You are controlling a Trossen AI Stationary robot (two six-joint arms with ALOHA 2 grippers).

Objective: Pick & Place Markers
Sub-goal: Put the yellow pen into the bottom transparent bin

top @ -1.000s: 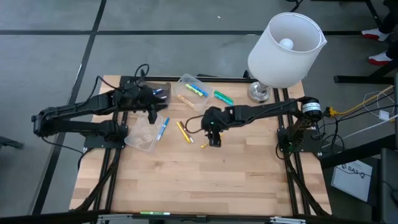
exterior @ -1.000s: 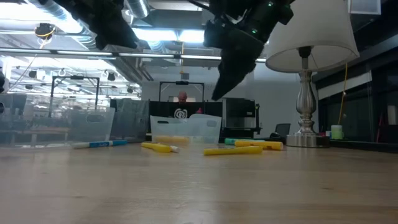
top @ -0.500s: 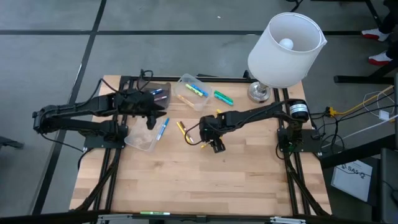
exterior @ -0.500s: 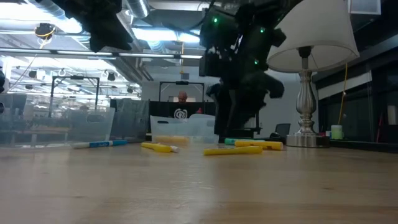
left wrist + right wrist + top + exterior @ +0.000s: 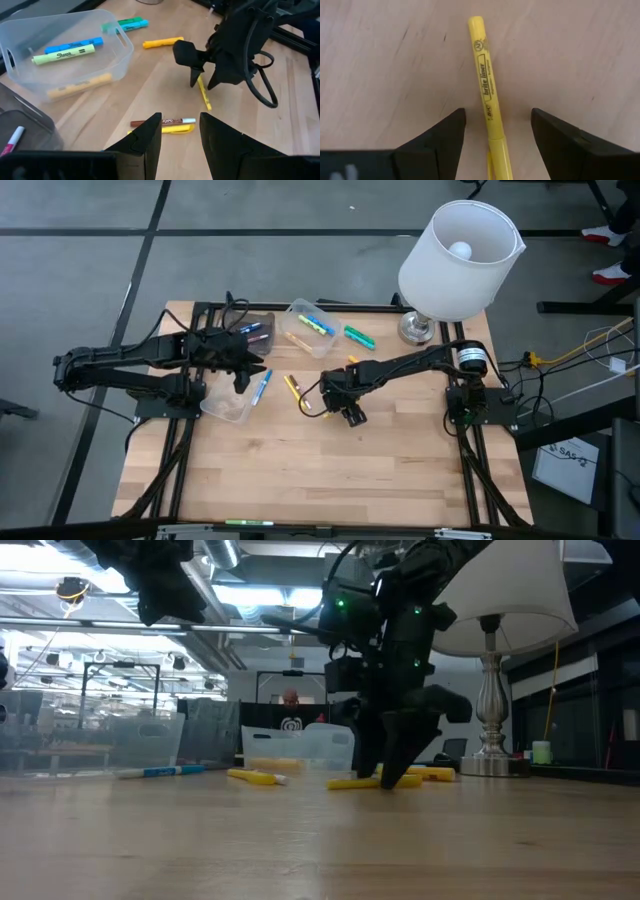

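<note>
Task partly done, by the look of it. Clear bin [image 5: 305, 326] at 12 o'clock on the tabletop [image 5: 400, 470] already holding a blue marker [image 5: 74, 45], a pale green marker [image 5: 64, 54] and one orange-yellow marker [image 5: 79, 85] at the bottom. Darker bin [image 5: 256, 330] beside it with a marker or two, colours hard to read.

Still loose on the tabletop: green marker [image 5: 359, 336] at 1 o'clock from centre, yellow marker [image 5: 162, 42] close to the clear bin, blue marker [image 5: 262, 385] at 10 o'clock beside an empty-looking bin [image 5: 230, 395], a brown marker [image 5: 162, 121] touching a second yellow one [image 5: 167, 129], and the slim yellow highlighter [image 5: 487, 97] near centre. Roughly half the lot left, as a judgement.

Right claw [image 5: 493, 125] down at the tabletop, fingers spread wide, straddling the yellow highlighter without gripping it; closing and lifting yet to come. Left claw [image 5: 179, 131] raised above the blue marker at 10 o'clock, fingers apart, nothing between them.
</note>
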